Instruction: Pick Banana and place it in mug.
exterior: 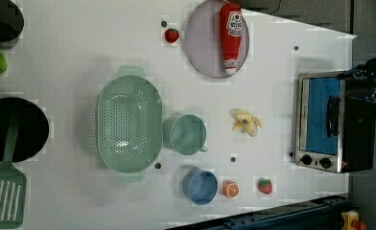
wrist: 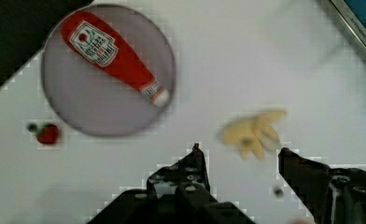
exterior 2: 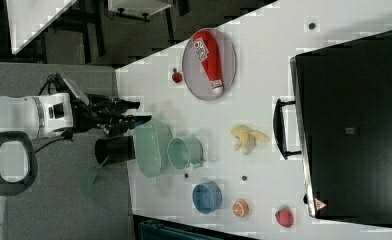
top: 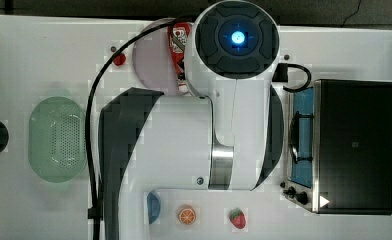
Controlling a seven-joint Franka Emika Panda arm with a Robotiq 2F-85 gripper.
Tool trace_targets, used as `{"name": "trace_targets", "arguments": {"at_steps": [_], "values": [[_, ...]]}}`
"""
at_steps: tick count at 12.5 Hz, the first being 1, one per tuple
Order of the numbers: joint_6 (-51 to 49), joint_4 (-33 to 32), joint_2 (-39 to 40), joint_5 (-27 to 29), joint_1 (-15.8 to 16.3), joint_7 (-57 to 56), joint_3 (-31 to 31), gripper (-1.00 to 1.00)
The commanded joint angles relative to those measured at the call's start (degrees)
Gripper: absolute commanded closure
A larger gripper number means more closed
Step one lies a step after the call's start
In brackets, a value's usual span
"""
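Banana (exterior: 245, 122), pale yellow and partly peeled, is seen lying on the white table (exterior: 80, 43), well apart from everything else. In the left view it is placed between the mug (exterior: 185, 134) on the left view's left and the toaster oven (exterior: 332, 124) on the left view's right. The mug is pale green, stands upright, and is set just beside the larger perforated basket (exterior: 128, 117); whether the two are touching cannot be told. Below the mug in the left view, a blue bowl (exterior: 200, 186), an orange slice (exterior: 230, 189) and a strawberry (exterior: 265, 186) are lined up near the table's edge. A ketchup bottle (exterior: 230, 36) is laid on a round grey plate (exterior: 200, 43), and a second strawberry (exterior: 171, 35) is found just beside that plate. The gripper (wrist: 239, 151) is seen in the wrist view with its two fingers (wrist: 197, 163) held apart and nothing between them; the banana is seen beyond the fingertips, not touched by them. In the right view the gripper (exterior 2: 134, 112) is seen at the end of the white arm (exterior 2: 29, 117), away from the banana.
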Motion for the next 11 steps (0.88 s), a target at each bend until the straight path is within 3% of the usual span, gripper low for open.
{"name": "trace_targets", "arguments": {"at_steps": [1,3,6,11], "values": [[-11.0,-3.6,-14.6,-1.4,-0.9,5.3,-1.3,-0.60],[-10.8,-5.1,-14.3,-1.4,-0.9,5.2,-1.2,-1.00],[-7.4,-9.7,-12.8,-1.4,-0.8,2.3,-1.1,-1.00],[3.8,-18.6,-7.6,-1.4,-0.8,-14.8,-1.1,-1.00]]}}
